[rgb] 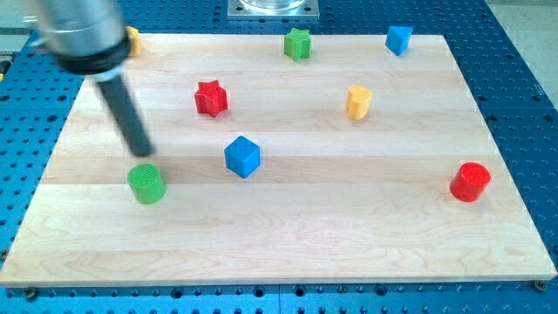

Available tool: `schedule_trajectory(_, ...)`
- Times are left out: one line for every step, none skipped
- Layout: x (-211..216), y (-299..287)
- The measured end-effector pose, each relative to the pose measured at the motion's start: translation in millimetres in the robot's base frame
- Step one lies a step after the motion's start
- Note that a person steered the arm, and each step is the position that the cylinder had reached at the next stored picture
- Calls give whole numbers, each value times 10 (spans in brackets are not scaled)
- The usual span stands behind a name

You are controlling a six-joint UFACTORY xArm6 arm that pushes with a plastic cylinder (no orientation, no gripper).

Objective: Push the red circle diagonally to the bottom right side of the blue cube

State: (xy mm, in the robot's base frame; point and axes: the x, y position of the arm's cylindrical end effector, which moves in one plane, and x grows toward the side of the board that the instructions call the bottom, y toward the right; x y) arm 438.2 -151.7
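Note:
The red circle (470,181) is a short red cylinder near the view's right edge of the wooden board. The blue cube (242,156) sits left of the board's middle. The red circle lies far to the right of the cube and slightly lower. My tip (142,153) is at the view's left, just above a green cylinder (146,184), well left of the blue cube and far from the red circle.
A red star (210,98) lies above and left of the blue cube. A yellow block (358,101) is right of centre. A green star (297,43) and a second blue block (398,39) sit at the top edge. A yellow block (133,41) peeks out at top left.

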Motion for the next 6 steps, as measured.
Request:
schedule_trajectory(-209,783)
schedule_trajectory(-303,2015)
schedule_trajectory(-253,3327)
schedule_trajectory(-160,4543)
schedule_trajectory(431,4970)
schedule_trajectory(687,4539)
